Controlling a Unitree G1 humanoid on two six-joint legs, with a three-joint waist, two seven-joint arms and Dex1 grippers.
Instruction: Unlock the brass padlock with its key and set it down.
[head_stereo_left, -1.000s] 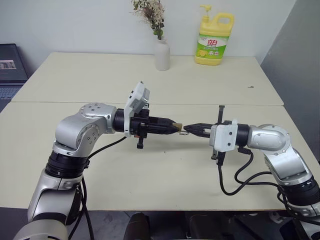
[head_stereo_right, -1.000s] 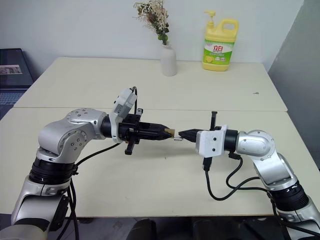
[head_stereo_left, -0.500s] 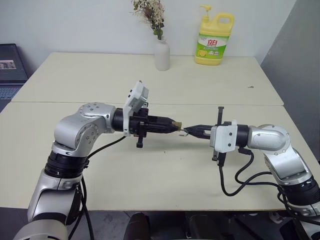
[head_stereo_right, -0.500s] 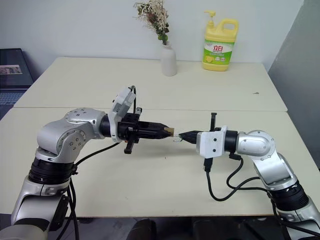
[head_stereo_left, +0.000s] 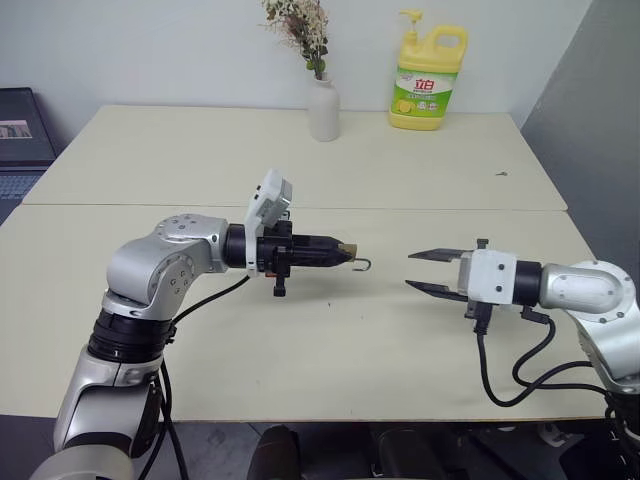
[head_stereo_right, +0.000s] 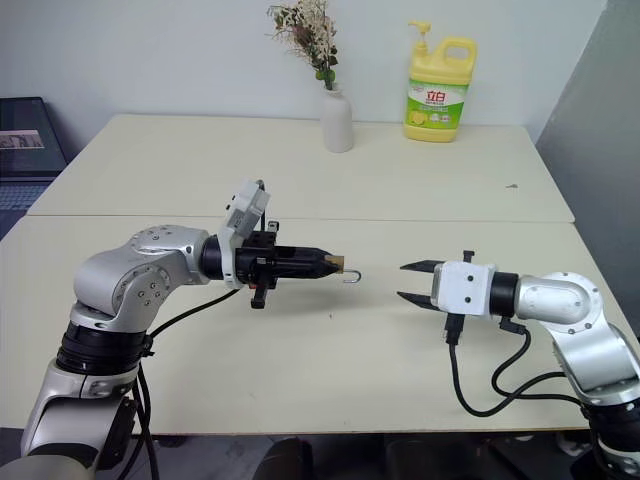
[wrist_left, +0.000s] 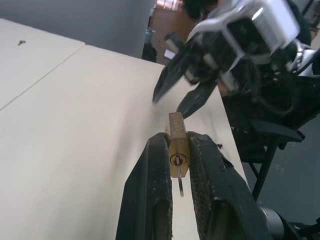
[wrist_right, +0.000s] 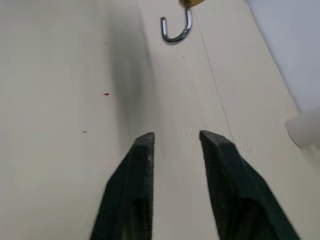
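— So, where is your small golden-yellow brass padlock (wrist_left: 177, 145) with the thin silvery shackle?

— You have it pinched in the left hand (head_stereo_left: 345, 252), between the two black fingers (wrist_left: 151, 190), held level above the cream-coloured bench (head_stereo_left: 330, 340). Its shackle (wrist_right: 175, 28) hangs loose as an open hook at the far end, pointing toward your right hand (head_stereo_left: 426, 272).

— And the tiny thin silvery key (wrist_left: 179, 178)?

— You can see it in the left wrist view, sticking out of the keyhole at the near end of the padlock body.

— What is the right hand doing?

— Your right hand holds nothing: its fingers stand spread, well apart from the padlock, facing it across the bench.

— Anything else on the bench?

— At the far edge you have a white vase (head_stereo_left: 323, 107) with dried flowers and a yellow detergent bottle (head_stereo_left: 428, 77) beside it.
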